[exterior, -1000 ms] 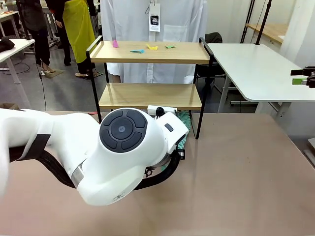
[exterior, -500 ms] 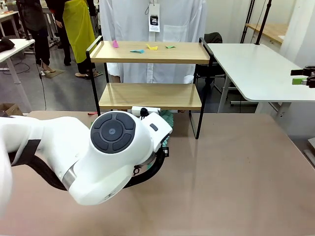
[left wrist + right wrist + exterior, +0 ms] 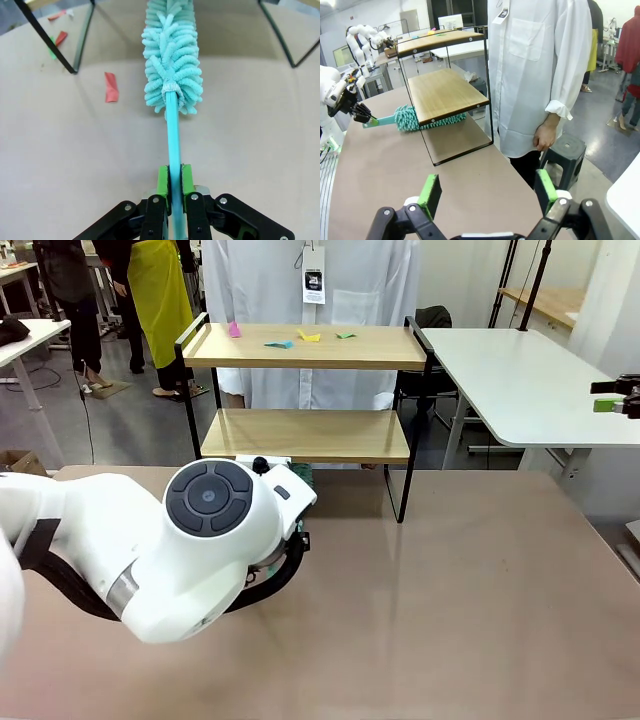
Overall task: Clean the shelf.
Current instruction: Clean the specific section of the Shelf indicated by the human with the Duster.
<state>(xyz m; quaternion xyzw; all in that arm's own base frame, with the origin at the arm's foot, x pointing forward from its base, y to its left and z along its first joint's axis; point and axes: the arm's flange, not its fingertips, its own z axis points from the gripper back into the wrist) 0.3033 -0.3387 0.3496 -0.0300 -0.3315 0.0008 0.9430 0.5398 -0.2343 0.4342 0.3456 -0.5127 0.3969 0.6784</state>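
Left tool (image 3: pixel 174 180), gripping duster (image 3: pixel 172 65), has shifted left, seemingly under shelf (image 3: pixel 380 347).

Front camera across table (image 3: pixel 480 580) toward shelf (image 3: pixel 380 346); wrist cameras low, same shelf

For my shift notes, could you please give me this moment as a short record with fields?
shelf: two tiers, at the far edge of the table
top board: carries four paper scraps, pink, blue, yellow and green
left pincer: shut on the duster handle
duster head: teal, reaching under the lower board
red scrap: on the table near a shelf leg
right pincer: open, holding nothing
person: stands behind the shelf
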